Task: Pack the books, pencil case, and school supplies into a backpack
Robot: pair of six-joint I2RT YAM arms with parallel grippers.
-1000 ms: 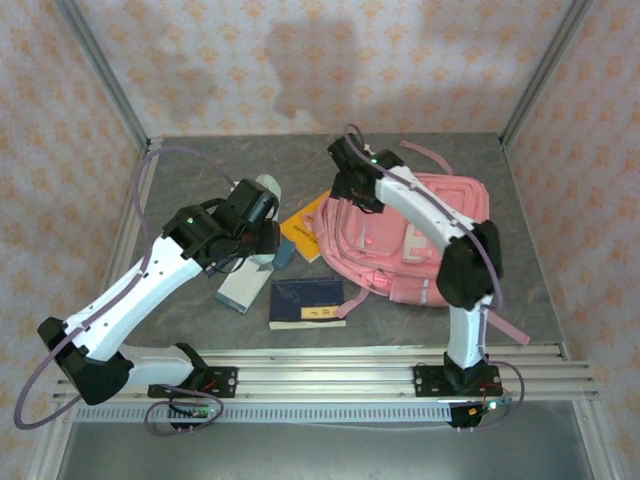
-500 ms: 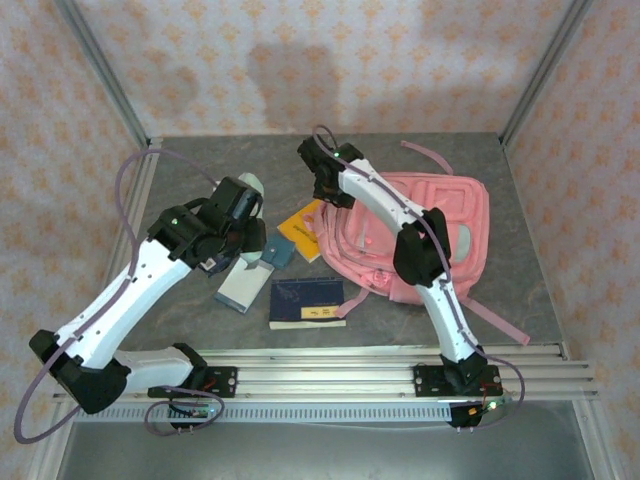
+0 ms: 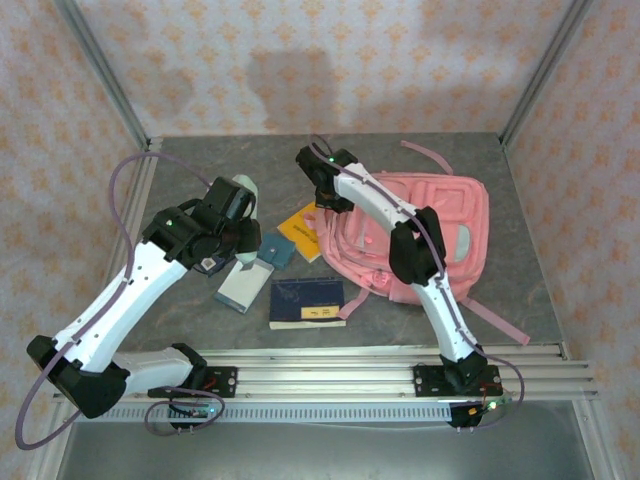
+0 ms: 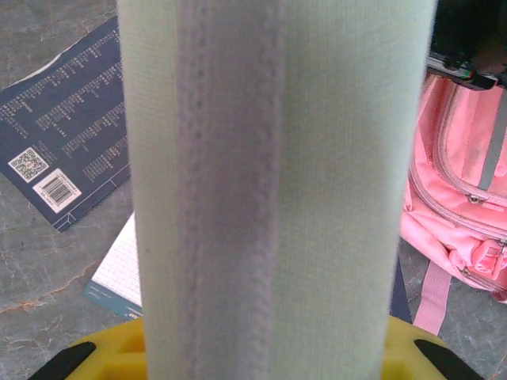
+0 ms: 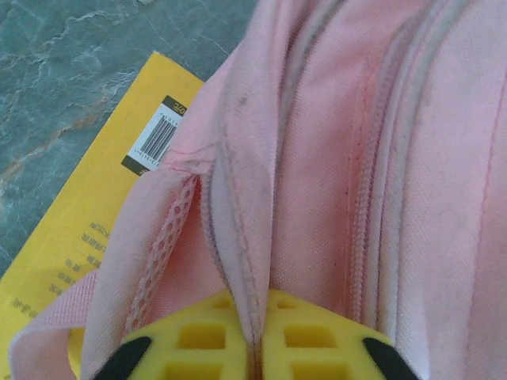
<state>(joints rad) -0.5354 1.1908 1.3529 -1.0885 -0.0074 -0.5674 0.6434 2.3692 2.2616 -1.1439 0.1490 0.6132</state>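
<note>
The pink backpack (image 3: pixel 425 235) lies flat at the right of the table. My right gripper (image 3: pixel 325 190) is at its upper left edge, and in the right wrist view its yellow fingers (image 5: pixel 257 344) are shut on a fold of backpack (image 5: pixel 333 158) fabric beside the zipper. My left gripper (image 3: pixel 235 215) is shut on the mint-green pencil case (image 3: pixel 243 190) and holds it above the table. The pencil case (image 4: pixel 277 190) stands upright between the yellow pads (image 4: pixel 103 352). An orange-yellow book (image 3: pixel 300 228) lies half under the backpack's edge.
A navy book (image 3: pixel 307 302) lies near the front, with a pale blue-grey book (image 3: pixel 243 288) and a teal pad (image 3: pixel 277 250) to its left. The left wrist view has a navy cover with a barcode (image 4: pixel 71 166) and the backpack (image 4: pixel 459 198). Metal rails border the table.
My right gripper came down and a little left onto the backpack's upper left edge and closed on the fabric by the zipper. My left arm drifted slightly left, still holding the pencil case.
</note>
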